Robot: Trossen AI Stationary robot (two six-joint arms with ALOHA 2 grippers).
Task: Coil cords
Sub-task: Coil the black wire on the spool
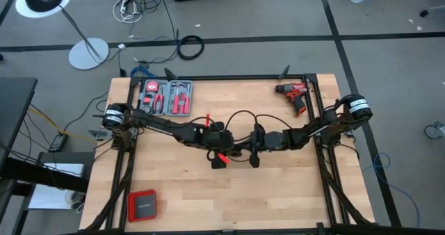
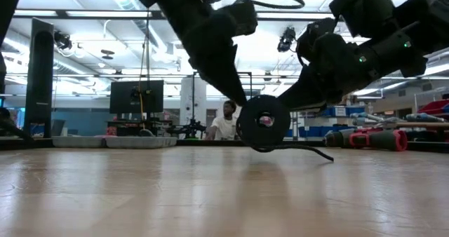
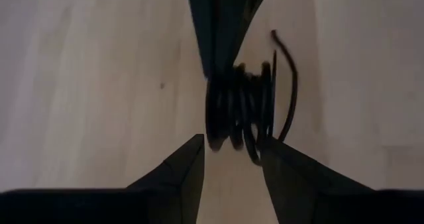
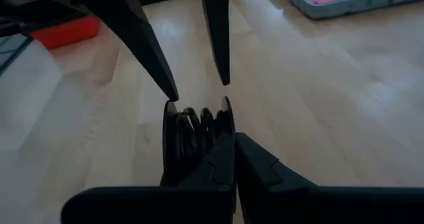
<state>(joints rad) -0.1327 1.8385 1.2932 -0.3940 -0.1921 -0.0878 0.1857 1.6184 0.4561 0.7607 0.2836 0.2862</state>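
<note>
**Now: both hands at one small coil, mid-tabletop**

Nearest in the high view, at the near left corner of the tabletop (image 1: 278, 193): red flat case (image 1: 142, 205), lying alone, well apart from everything else.

At the middle, meeting: left hand (image 3: 232, 159) and right hand (image 4: 233, 159), tips facing each other over the wood. Between them, the thin black cord (image 3: 242, 111), wound in several tight loops, one loose end curling out and hanging above the tabletop. Right hand pressed together, pinching the coiled cord at one side. Left hand spread, fingers standing to either side of the coil; contact with the loops not clear. From table height, the coil showing as a dark ring held just above the wood, its tail sticking out beside it.

Farther back, near the far edge: grey tool tray (image 1: 165, 96) with red-handled tools on the left, red drill (image 1: 295, 94) on the right.

Beyond the tabletop, in the room: a seated person (image 2: 226, 122).
</note>
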